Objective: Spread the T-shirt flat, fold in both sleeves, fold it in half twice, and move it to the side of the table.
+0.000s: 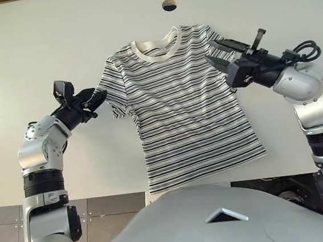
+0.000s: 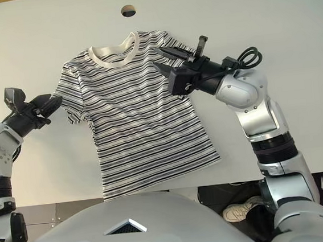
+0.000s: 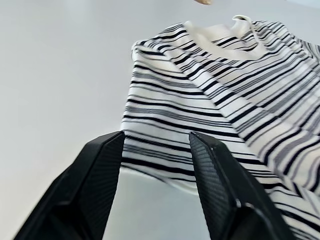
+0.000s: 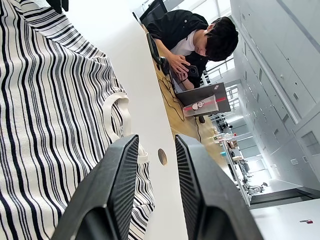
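Left wrist view: left pincer (image 3: pixel 156 137) partly open, nothing between its fingers (image 3: pixel 100 165), tips aimed at the hem of the T-shirt's left sleeve (image 3: pixel 165 130) and just short of the cloth. Right wrist view: right pincer (image 4: pixel 156 139) parted too, empty, poised over the T-shirt's right shoulder; contact with the fabric can't be told, though it looks raised.

T-shirt (image 1: pixel 177 108): striped, lying face up on the white counter (image 1: pixel 56 39), collar (image 1: pixel 155 46) on the far side, bottom hem close to the counter's near edge. Body looks smoothed out, a little skewed.

Progress, judged:
- Spreading flat looks done or near enough.
- Left sleeve sticks out to the side, unfolded; right sleeve (image 1: pixel 217 35) partly hidden under the right pincer, also appears unfolded.
- Both half-folds and the move to the counter's side not yet begun.
- Likely step in hand: taking hold of the sleeves.

Arm pose: left arm bent sharply at the elbow, forearm low, pointing in at the T-shirt from its left. Right arm elbow out beyond the T-shirt's right edge, forearm angled inward over the shoulder area.
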### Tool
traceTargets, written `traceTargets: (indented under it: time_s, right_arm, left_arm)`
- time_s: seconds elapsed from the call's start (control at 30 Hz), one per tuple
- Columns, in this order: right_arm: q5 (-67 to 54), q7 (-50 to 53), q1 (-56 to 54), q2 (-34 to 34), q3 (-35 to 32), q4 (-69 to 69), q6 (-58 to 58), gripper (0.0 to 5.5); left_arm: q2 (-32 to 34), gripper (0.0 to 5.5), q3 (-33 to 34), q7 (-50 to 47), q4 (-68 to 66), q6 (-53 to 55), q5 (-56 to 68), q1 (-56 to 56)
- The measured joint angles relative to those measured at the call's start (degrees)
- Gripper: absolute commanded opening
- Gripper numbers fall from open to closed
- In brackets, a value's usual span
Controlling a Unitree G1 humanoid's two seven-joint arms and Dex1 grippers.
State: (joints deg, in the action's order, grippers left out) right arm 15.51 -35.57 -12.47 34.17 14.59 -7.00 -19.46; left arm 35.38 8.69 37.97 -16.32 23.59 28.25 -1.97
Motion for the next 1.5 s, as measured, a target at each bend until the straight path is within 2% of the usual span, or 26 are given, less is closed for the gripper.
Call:
traceTargets:
  time_s: [0.2, 0.7, 0.9, 1.13, 1.33, 1.5]
  right_arm:
    - [0.0, -0.1, 0.1, 0.0, 0.3, 0.3, -0.4, 1.34]
    - [0.1, -0.2, 0.3, 0.0, 0.4, 0.5, -0.4, 1.34]
    - [0.1, -0.2, 0.2, 0.0, 0.6, 0.8, -0.5, 1.34]
    - [0.2, 0.0, 0.2, 0.0, 0.7, 1.2, -0.5, 1.34]
    - [0.5, 0.3, 0.0, -0.3, 0.8, 2.5, -0.6, 1.34]
    - [1.3, 4.2, -2.7, -2.2, -0.4, 9.4, 1.2, 1.34]
  left_arm:
    - [-0.2, 2.40, 0.0, -0.4, -2.4, -1.0, -3.4, -1.0]
    - [-1.1, 0.13, -1.1, 4.0, -3.0, -3.7, -6.1, -0.8]
    - [-3.7, 0.13, 1.5, 4.3, -2.7, -1.6, -2.7, -0.7]
    - [-4.9, 0.13, 5.8, 4.4, 7.7, 6.7, 5.8, -0.7]
    - [-7.1, 0.13, 5.4, 3.8, 13.3, 10.7, 8.8, -0.7]
    - [-12.2, 0.13, 2.8, 1.9, 14.3, 13.0, 9.8, -3.2]
